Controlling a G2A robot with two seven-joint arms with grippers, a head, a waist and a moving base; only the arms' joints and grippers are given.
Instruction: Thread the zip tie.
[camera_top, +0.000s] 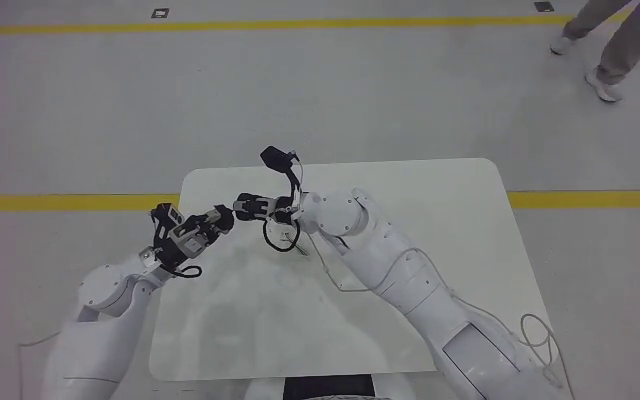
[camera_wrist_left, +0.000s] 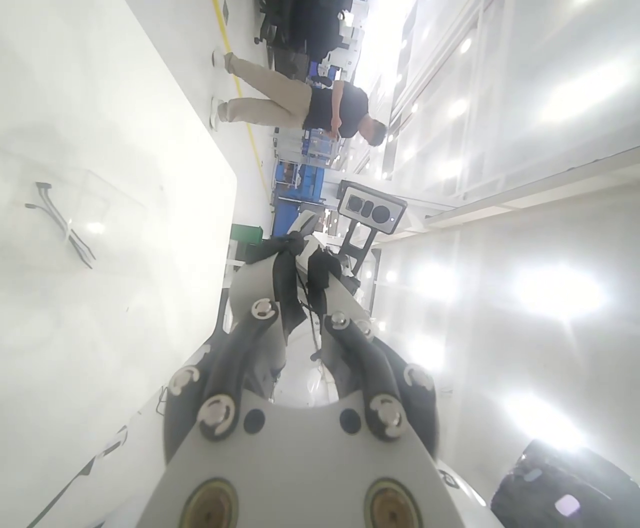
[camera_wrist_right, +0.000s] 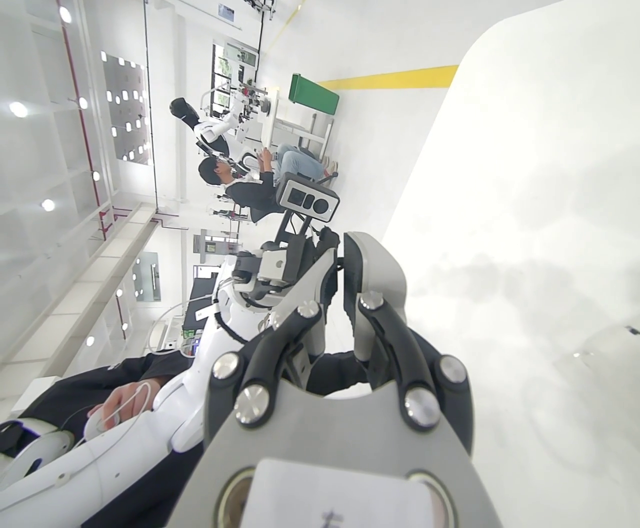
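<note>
Left gripper (camera_wrist_left: 300, 260) and right gripper (camera_wrist_right: 342, 265) are tip to tip over the table (camera_top: 420, 300), grip state unclear on both. Zip ties (camera_wrist_left: 60, 225) lie at a clear bag (camera_wrist_left: 115, 200); in or on it, can't tell.

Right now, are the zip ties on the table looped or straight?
Straight: the zip ties lie flat on the table, tails free, none closed into a loop.
</note>
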